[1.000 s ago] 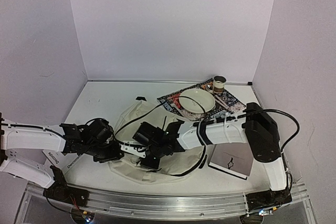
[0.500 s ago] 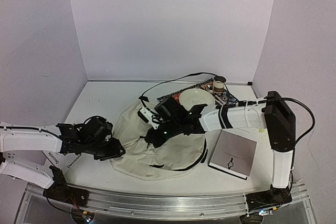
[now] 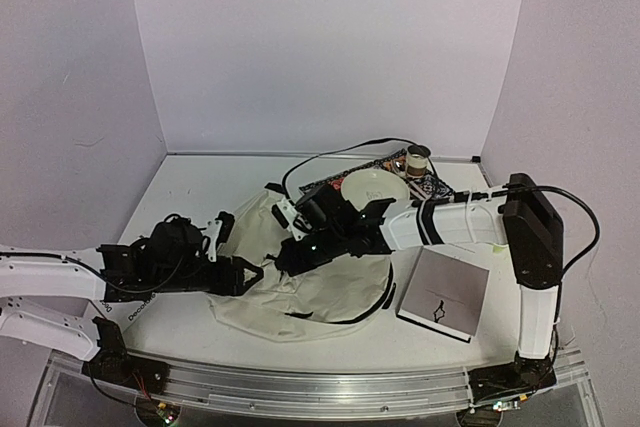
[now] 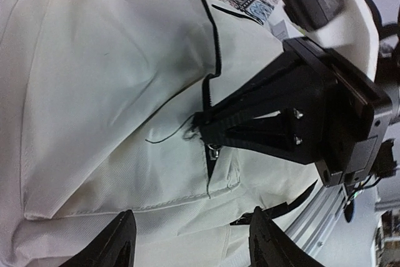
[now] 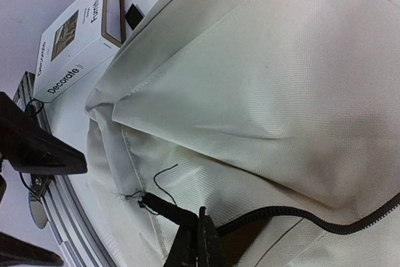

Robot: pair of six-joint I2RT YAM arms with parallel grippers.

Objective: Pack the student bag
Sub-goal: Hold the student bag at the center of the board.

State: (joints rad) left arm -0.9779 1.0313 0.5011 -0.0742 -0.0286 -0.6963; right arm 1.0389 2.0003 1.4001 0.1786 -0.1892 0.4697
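Observation:
The student bag (image 3: pixel 310 292), cream fabric with a black zipper, lies flat in the middle of the table. My right gripper (image 3: pixel 285 255) reaches in from the right and rests on the bag's upper left part. In the right wrist view its fingers (image 5: pixel 201 242) are shut, pinching the black end of the zipper (image 5: pixel 169 207), with a gap open behind it. My left gripper (image 3: pixel 245 275) is at the bag's left edge. In the left wrist view it (image 4: pixel 195 242) hangs open over the cream fabric (image 4: pixel 94 92), holding nothing, just short of the right gripper (image 4: pixel 281 117).
A "Decorate" book (image 5: pixel 75 48) lies by the bag's left side, under my left arm (image 3: pixel 110 305). A grey flat book (image 3: pixel 443 297) sits to the right. Behind the bag, a patterned mat (image 3: pixel 440 187) carries a white bowl (image 3: pixel 375 190) and a cup (image 3: pixel 417 159). A metal rail (image 3: pixel 320 387) runs along the front edge.
My right arm swung from the bag's near side to its upper left, then stayed put. My left gripper moved right along the bag's edge and opened wider.

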